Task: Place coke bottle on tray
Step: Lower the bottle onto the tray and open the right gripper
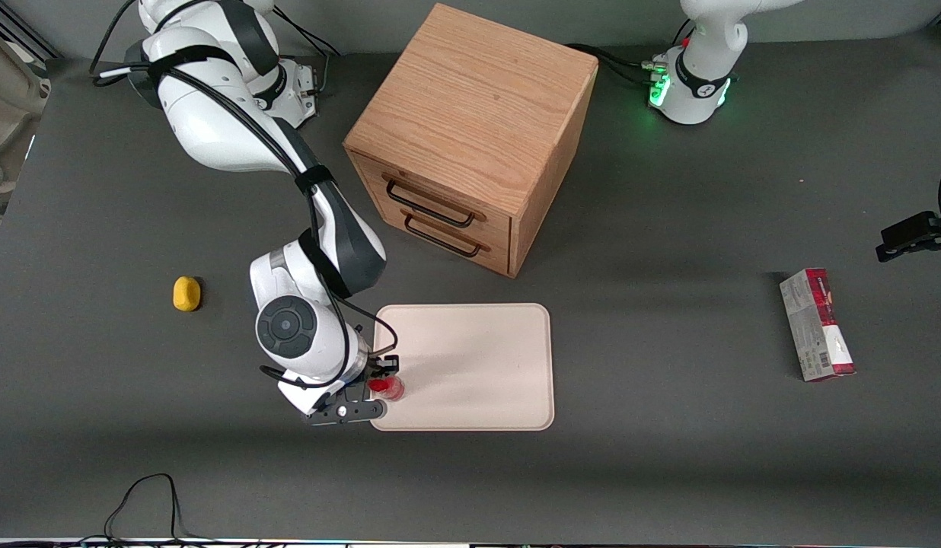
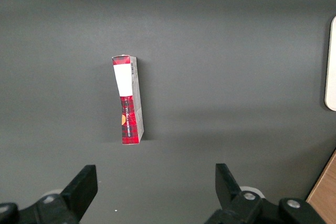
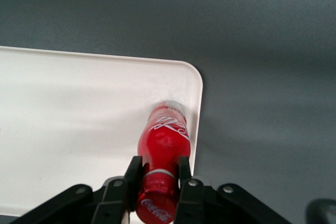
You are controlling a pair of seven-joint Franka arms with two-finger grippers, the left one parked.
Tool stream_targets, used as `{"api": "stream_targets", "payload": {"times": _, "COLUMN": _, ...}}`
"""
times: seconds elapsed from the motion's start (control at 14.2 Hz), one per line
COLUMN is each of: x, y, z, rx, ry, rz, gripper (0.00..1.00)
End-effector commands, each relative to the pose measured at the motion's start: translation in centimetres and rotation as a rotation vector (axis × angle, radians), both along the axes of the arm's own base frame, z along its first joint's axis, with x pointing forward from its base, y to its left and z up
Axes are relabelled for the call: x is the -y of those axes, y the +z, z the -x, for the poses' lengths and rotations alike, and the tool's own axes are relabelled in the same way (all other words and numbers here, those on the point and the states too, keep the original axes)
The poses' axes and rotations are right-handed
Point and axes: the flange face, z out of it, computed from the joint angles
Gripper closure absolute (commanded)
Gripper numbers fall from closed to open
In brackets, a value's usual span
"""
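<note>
The small red coke bottle (image 3: 164, 145) with a red cap stands upright on the pale cream-pink tray (image 3: 68, 119), close to the tray's corner nearest the working arm's end and the front camera. In the front view the coke bottle (image 1: 387, 388) shows just inside the tray (image 1: 470, 365) edge. My right gripper (image 3: 158, 171) is shut on the bottle's neck, one finger on each side just below the cap; in the front view the gripper (image 1: 382, 380) hangs over that tray corner.
A wooden drawer cabinet (image 1: 470, 137) stands farther from the front camera than the tray. A yellow lemon-like lump (image 1: 186, 294) lies toward the working arm's end. A red-and-grey carton (image 1: 817, 323) lies toward the parked arm's end, also in the left wrist view (image 2: 127, 100).
</note>
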Motion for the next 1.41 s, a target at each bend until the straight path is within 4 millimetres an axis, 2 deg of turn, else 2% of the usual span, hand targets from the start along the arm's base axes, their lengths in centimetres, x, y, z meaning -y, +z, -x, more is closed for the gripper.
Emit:
{"api": "stream_targets", "payload": {"times": 0.0, "x": 0.0, "y": -0.1, "z": -0.6, "rx": 0.02, "ry": 0.01, "rz": -0.005, "gripper": 0.0}}
{"api": "stream_targets", "payload": {"times": 0.21, "x": 0.0, "y": 0.7, "z": -0.4, "rx": 0.016, "ry": 0.009, "rz": -0.001, "gripper": 0.0}}
{"api": "stream_targets", "payload": {"times": 0.28, "x": 0.1, "y": 1.5, "z": -0.2, "rx": 0.009, "ry": 0.008, "rz": 0.001, "gripper": 0.0}}
{"api": "stream_targets", "payload": {"times": 0.42, "x": 0.3, "y": 4.2, "z": 0.7, "rx": -0.024, "ry": 0.01, "rz": 0.017, "gripper": 0.0}}
{"api": "stream_targets", "payload": {"times": 0.71, "x": 1.6, "y": 13.3, "z": 4.0, "rx": -0.087, "ry": 0.015, "rz": 0.056, "gripper": 0.0}}
{"api": "stream_targets", "payload": {"times": 0.85, "x": 2.5, "y": 18.5, "z": 5.9, "rx": -0.088, "ry": 0.017, "rz": 0.059, "gripper": 0.0}}
{"api": "stream_targets", "payload": {"times": 1.13, "x": 5.5, "y": 27.0, "z": 10.2, "rx": -0.115, "ry": 0.013, "rz": 0.077, "gripper": 0.0}}
{"api": "stream_targets", "payload": {"times": 1.27, "x": 9.5, "y": 29.9, "z": 11.6, "rx": -0.119, "ry": -0.02, "rz": 0.074, "gripper": 0.0}}
{"api": "stream_targets", "payload": {"times": 1.34, "x": 11.8, "y": 30.5, "z": 12.2, "rx": -0.122, "ry": -0.037, "rz": 0.067, "gripper": 0.0}}
